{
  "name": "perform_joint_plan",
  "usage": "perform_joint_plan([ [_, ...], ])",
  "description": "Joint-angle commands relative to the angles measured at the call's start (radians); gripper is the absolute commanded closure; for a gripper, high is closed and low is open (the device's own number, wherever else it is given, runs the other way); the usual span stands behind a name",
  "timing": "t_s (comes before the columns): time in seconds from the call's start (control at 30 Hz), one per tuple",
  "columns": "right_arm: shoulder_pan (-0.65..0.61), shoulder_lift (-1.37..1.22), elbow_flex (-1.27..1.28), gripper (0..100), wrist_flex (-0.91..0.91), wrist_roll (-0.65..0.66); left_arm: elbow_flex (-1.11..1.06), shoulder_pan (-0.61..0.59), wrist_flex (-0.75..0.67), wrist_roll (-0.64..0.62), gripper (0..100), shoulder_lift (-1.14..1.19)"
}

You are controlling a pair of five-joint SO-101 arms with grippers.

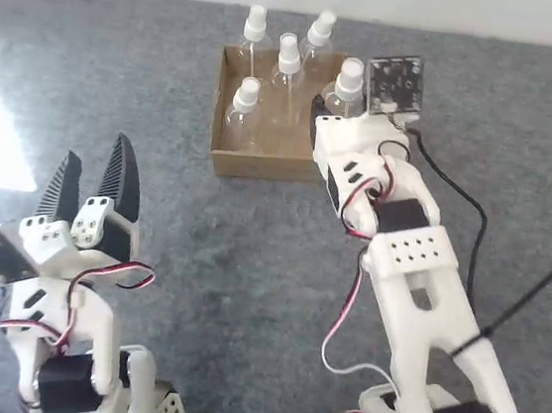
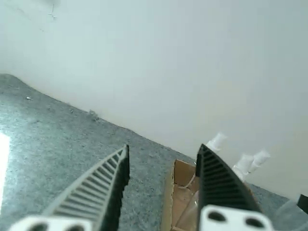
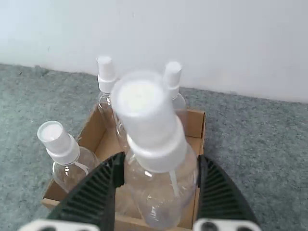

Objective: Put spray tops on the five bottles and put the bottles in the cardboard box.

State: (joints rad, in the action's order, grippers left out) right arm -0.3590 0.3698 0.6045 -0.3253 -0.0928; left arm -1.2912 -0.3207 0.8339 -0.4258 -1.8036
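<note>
Pinched the fifth bottle (image 3: 153,144) by its body in the right tool (image 3: 160,166), spray top already on, upright, probably so it could go straight down; held it at the corner of the box (image 1: 261,163) nearest that tool; could not tell whether it touched the box floor; found the other bottles (image 1: 245,103), four, capped, just beyond the tool inside the box, leaving that corner free; held the left tool (image 1: 98,151) spread and empty, raised above the bench (image 1: 250,263), well apart from the box, presumably out of the way.
</note>
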Motion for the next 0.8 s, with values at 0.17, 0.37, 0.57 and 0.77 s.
perform_joint_plan([
  [0.17,0.01,-0.153,-0.198,90.5,0.007,0.035,0.01,-0.008,-0.031,-0.011,79,-0.003],
  [0.37,0.01,-0.259,-0.261,90.5,0.007,0.035,0.012,-0.008,-0.031,-0.011,79,-0.003],
  [0.57,0.025,-0.32,-0.284,90.3,0.018,0.034,0.013,-0.008,-0.031,-0.011,79,-0.003],
  [0.77,0.048,-0.375,-0.282,90.4,0.091,0.034,0.013,-0.008,-0.031,-0.009,79,-0.003],
])
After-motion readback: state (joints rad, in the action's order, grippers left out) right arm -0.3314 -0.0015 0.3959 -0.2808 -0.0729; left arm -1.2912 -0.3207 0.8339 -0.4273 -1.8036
